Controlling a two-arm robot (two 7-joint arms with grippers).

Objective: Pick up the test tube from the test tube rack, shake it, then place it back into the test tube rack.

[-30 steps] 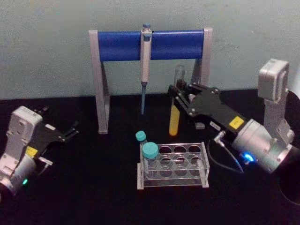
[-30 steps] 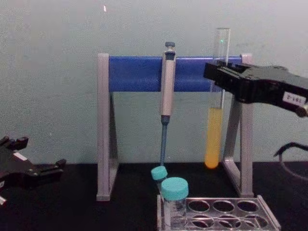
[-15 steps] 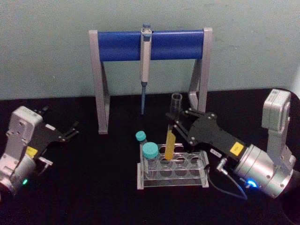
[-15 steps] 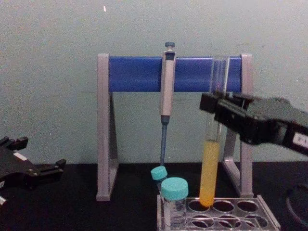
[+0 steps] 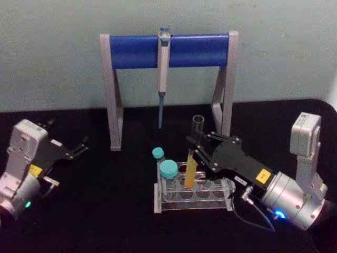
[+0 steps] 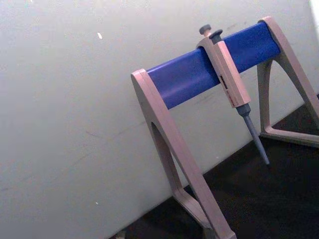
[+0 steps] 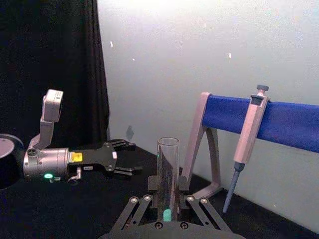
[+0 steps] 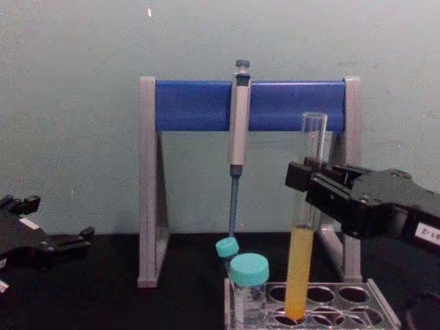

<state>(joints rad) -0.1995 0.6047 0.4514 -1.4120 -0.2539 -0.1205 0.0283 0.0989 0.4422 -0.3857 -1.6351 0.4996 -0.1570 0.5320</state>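
Task nearly wrapped, by the look of it. Test tube (image 8: 300, 268) gripped by right end effector (image 5: 194, 152), clenched above liquid. Tube tip just dipped into front-row hole of rack (image 5: 202, 202). Left to do: full lowering, release. Left end effector (image 5: 79, 147) parked at left, spread open.

Counted: one tube, one rack, two capped vials (image 5: 169, 176), one pipette (image 5: 164, 58), one stand (image 5: 137, 51).

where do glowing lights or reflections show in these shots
Head view: green lamp behind the parked left gripper, blue lamp behind the right gripper gripping the test tube in the rack. Right wrist view: green glint inside the tube.
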